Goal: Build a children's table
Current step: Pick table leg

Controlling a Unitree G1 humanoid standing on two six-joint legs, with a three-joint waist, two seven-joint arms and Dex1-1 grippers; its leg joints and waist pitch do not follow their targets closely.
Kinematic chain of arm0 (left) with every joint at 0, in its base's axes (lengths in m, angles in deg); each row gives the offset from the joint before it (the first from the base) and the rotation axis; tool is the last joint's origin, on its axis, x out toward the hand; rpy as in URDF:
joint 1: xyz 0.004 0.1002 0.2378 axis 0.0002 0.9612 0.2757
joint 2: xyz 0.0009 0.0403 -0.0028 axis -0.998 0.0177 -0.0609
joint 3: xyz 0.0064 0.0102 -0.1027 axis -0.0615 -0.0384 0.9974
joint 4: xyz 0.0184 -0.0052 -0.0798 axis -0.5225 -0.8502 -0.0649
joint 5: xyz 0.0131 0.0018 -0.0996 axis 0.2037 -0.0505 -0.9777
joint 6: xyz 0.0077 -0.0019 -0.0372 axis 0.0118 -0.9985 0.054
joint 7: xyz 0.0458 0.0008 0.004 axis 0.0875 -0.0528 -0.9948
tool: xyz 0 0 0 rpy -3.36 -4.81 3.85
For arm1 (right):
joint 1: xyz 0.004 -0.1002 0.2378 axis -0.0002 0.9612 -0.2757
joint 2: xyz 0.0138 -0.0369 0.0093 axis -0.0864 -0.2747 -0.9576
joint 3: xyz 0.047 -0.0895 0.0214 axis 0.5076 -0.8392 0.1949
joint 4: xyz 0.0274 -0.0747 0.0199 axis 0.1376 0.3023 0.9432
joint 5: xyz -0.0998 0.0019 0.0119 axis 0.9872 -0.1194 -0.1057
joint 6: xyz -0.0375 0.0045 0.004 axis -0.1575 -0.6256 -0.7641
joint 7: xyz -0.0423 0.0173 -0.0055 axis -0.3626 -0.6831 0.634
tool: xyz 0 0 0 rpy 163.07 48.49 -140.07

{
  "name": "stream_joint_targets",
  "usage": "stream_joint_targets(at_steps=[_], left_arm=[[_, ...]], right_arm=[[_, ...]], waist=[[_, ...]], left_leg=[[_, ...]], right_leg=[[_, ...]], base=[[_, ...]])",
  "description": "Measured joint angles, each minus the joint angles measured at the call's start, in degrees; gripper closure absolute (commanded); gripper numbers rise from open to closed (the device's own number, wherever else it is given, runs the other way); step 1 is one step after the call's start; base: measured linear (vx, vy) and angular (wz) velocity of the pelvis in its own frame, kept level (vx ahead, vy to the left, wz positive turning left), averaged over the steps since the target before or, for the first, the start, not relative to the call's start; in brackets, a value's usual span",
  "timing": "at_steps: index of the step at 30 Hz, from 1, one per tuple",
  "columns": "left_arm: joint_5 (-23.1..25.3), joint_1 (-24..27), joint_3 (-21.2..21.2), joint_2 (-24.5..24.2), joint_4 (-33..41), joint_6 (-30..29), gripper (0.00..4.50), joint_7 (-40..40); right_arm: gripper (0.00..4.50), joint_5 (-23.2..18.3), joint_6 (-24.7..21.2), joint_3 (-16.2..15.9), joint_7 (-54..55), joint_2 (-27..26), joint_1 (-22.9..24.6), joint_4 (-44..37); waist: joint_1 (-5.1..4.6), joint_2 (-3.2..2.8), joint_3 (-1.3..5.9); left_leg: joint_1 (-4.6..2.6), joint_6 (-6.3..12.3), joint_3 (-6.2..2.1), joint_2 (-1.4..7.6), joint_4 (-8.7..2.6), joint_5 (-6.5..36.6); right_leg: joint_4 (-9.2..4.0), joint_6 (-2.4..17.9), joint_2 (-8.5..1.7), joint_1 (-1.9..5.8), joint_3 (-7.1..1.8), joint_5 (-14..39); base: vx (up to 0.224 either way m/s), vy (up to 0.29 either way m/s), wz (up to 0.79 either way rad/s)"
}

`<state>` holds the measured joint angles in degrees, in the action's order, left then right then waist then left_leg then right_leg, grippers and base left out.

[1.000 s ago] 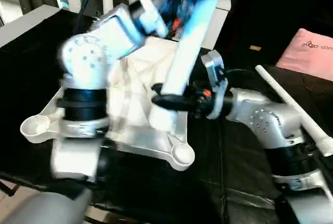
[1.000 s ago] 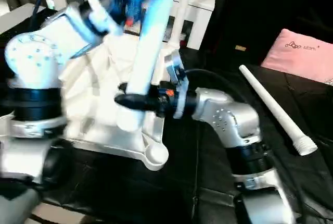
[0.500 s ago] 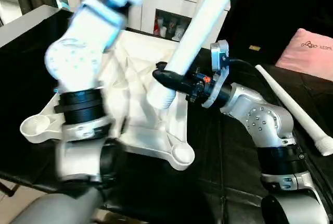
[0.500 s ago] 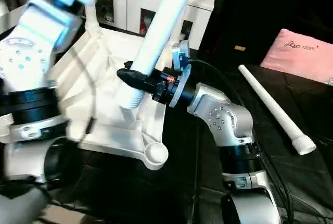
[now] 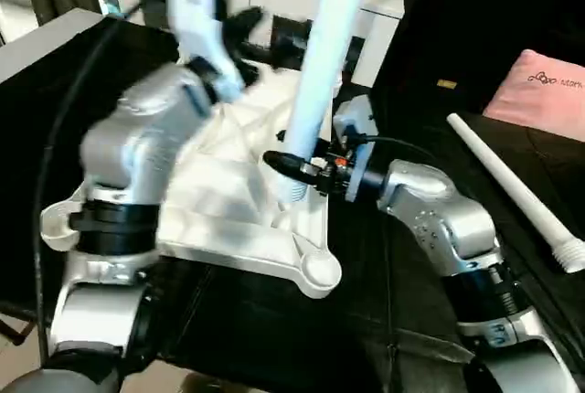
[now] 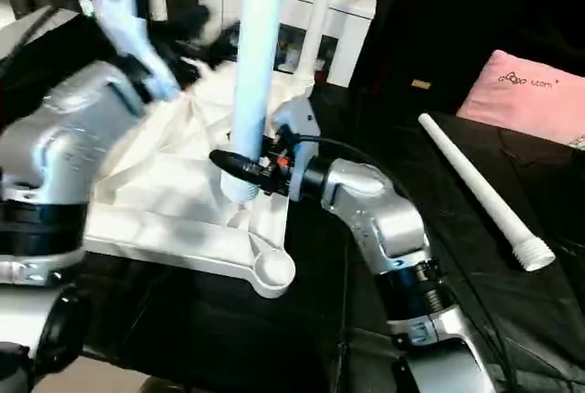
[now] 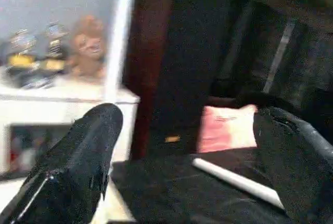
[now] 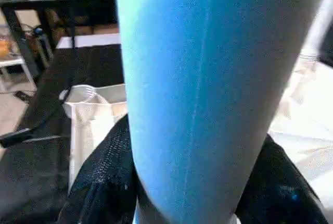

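- Right gripper [image 5: 294, 166]: black fingers clamped on the white leg [image 5: 322, 64], gripping near its lower, threaded end. Leg stands nearly upright, top leaning slightly toward 1 o'clock, and runs out of the head view at the top edge.
- Right wrist view: the leg's shaft [image 8: 208, 94] sits between the two dark fingers [image 8: 106, 177], touching both.
- Leg's lower end hangs over the tabletop [image 5: 247, 219], close to its ribbed underside; contact with the surface cannot be told.
- Tabletop lies underside up on the black surface [image 5: 274, 338]. Round corner socket [image 5: 317, 272] at 6 o'clock from the held leg; another socket [image 5: 57, 219] at the 9 o'clock edge.
- Left gripper [image 7: 187, 146]: fingers spread wide, nothing between them; raised above the tabletop's far side, at 12 o'clock from the right gripper.
- Second leg [image 5: 512, 187] lies flat on the black surface at 3 o'clock, well apart from the tabletop.
- Pink cushion [image 5: 544, 82] beyond it at 2 o'clock; white cabinet [image 5: 265, 0] at 12 o'clock.
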<state>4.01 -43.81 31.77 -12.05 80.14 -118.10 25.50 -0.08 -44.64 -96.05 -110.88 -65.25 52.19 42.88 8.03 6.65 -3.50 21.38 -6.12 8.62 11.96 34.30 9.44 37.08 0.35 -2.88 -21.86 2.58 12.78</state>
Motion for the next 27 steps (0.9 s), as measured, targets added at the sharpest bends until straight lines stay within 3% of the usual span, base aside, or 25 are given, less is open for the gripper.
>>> stream_joint_targets(at_steps=[15, 21, 24, 27], left_arm=[[1.58, 2.07, -1.67, -0.28, 5.37, -1.93, 0.0, 0.3], [1.17, 7.95, -1.39, -2.14, 8.44, -1.9, 0.0, 1.13], [1.18, 11.45, -0.42, -3.59, 8.5, -1.86, 0.0, 2.75], [1.18, 15.19, -0.42, -5.47, 8.8, -0.64, 0.0, 6.06]], right_arm=[[2.57, 3.66, 3.94, -0.87, 3.21, -1.23, 1.61, -0.1], [2.57, 3.05, 2.59, 4.18, 10.44, -2.63, 6.59, -0.99], [2.57, 3.0, 2.54, 6.57, 13.49, -2.87, 9.55, -3.35], [2.57, 3.0, 2.5, 8.11, 16.1, -3.29, 12.91, -6.2]], waist=[[-0.32, 0.03, 0.01], [-0.2, -0.06, -0.04], [-0.41, -0.88, -0.26], [-0.66, -2.29, -0.3]], left_leg=[[-0.03, 0.0, 0.03, 0.0, -0.02, 0.0], [-0.01, 0.0, 0.09, -0.01, -0.02, 0.0], [-0.03, 0.0, 0.07, -0.04, -0.02, 0.01], [-0.06, 0.03, 0.05, -0.06, -0.04, 0.02]], right_leg=[[0.01, 0.01, 0.01, -0.01, -0.02, 0.0], [-0.01, -0.03, -0.03, -0.03, -0.06, -0.01], [-0.03, -0.09, -0.02, -0.03, -0.11, -0.06], [-0.05, -0.09, -0.03, -0.01, -0.13, -0.07]], base=[[0.0, 0.0, 0.0], [0.0, 0.0, 0.0], [0.0, 0.0, 0.0], [0.0, 0.0, 0.0]])
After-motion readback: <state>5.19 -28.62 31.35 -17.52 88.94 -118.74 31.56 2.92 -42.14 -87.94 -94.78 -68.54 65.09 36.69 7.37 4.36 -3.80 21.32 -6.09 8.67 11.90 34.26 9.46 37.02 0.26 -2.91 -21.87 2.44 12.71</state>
